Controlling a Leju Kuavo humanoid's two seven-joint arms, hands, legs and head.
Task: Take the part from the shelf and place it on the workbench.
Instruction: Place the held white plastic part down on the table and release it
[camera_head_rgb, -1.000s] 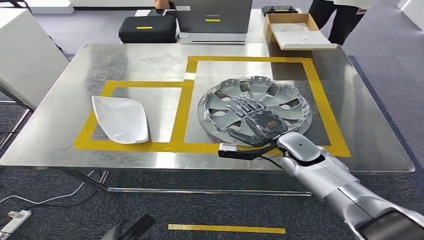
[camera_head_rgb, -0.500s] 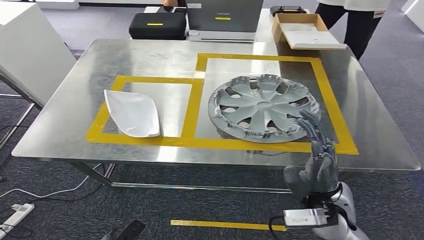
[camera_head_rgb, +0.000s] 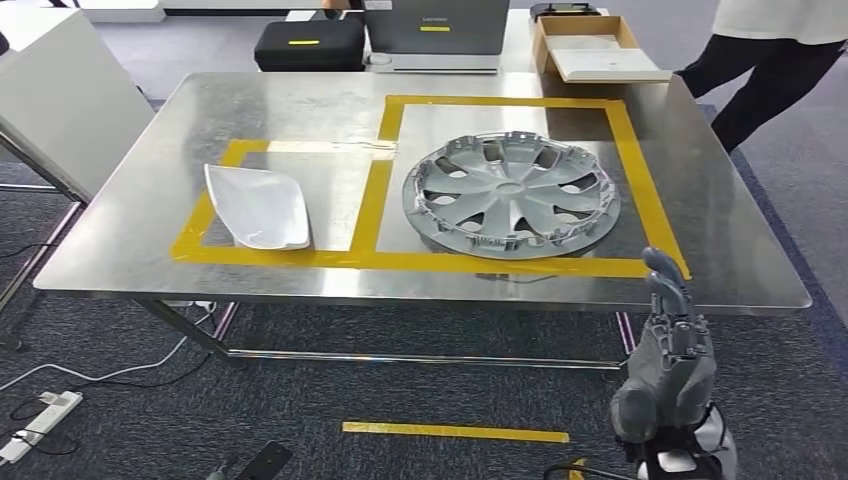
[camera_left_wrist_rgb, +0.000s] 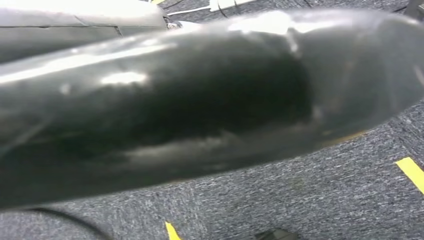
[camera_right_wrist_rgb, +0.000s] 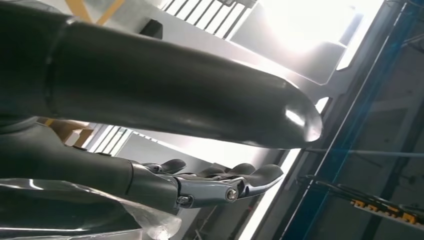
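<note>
Two yellow-taped rectangles mark the top of a steel workbench (camera_head_rgb: 300, 105), seen from above. Inside the larger rectangle (camera_head_rgb: 630, 160), on the right, a grey plastic wheel cover (camera_head_rgb: 511, 194) lies flat, its spokes radiating from a central hub; its near rim sits just inside the tape line. Inside the smaller rectangle (camera_head_rgb: 215, 200), on the left, rests a white leaf-shaped panel (camera_head_rgb: 257, 206), well apart from the wheel cover. The robot's right hand (camera_head_rgb: 670, 350) is raised in front of the bench's near edge, below and to the right of the wheel cover and not touching it; its grey fingers (camera_head_rgb: 668, 285) point upward, extended and close together, holding nothing. The right wrist camera shows the same fingers (camera_right_wrist_rgb: 250, 177) stretched out with nothing in them. Whether the left hand is released or clenched cannot be told. Beyond the far edge of the bench stand a black case (camera_head_rgb: 308, 45) with a yellow label, a grey laptop-like device (camera_head_rgb: 435, 30) and an open cardboard box (camera_head_rgb: 590, 48). A person (camera_head_rgb: 770, 50) in dark trousers stands at the far right corner. On the grey carpet below lie a strip of yellow tape (camera_head_rgb: 455, 432) and a white power strip (camera_head_rgb: 40, 420).
</note>
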